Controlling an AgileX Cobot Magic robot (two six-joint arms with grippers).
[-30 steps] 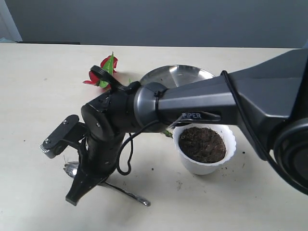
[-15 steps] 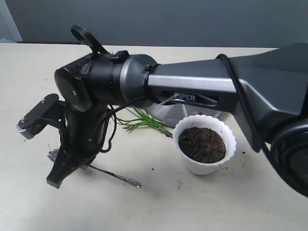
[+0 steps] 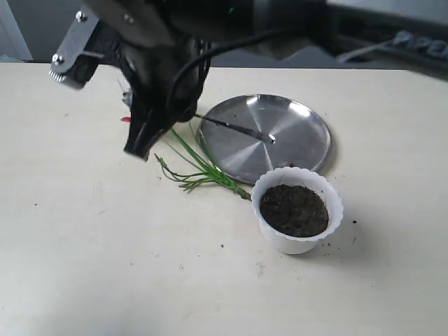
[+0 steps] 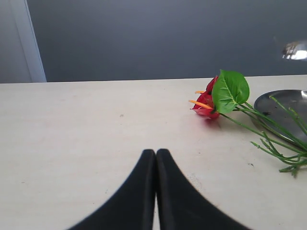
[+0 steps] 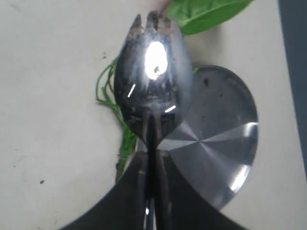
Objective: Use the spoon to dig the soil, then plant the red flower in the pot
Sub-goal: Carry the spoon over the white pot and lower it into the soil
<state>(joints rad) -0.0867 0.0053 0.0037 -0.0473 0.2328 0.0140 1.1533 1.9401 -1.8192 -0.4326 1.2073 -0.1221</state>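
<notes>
My right gripper [image 3: 140, 145] hangs in the air above the flower's stems, shut on the silver spoon [image 5: 152, 76]. The spoon's soiled bowl sticks out past the fingertips [image 5: 142, 165], and its thin handle [image 3: 234, 127] reaches over the steel plate. The white scalloped pot [image 3: 297, 239] stands at the front right, filled with dark soil [image 3: 294, 208]. The red flower [image 4: 207, 101] lies on the table with its green leaf [image 4: 230, 89], its stems [image 3: 199, 171] running toward the pot. In the exterior view the arm hides most of the blooms. My left gripper [image 4: 156, 152] is shut and empty, high over bare table.
A round steel plate [image 3: 287, 119] lies behind the pot, with the flower's stems [image 4: 273, 129] crossing its near edge. Crumbs of soil are scattered on the table around the pot. A grey wall stands behind the table.
The right arm has risen from the table's front left and swung back, carrying the spoon off the tabletop. The handle now hangs over the plate's edge.
</notes>
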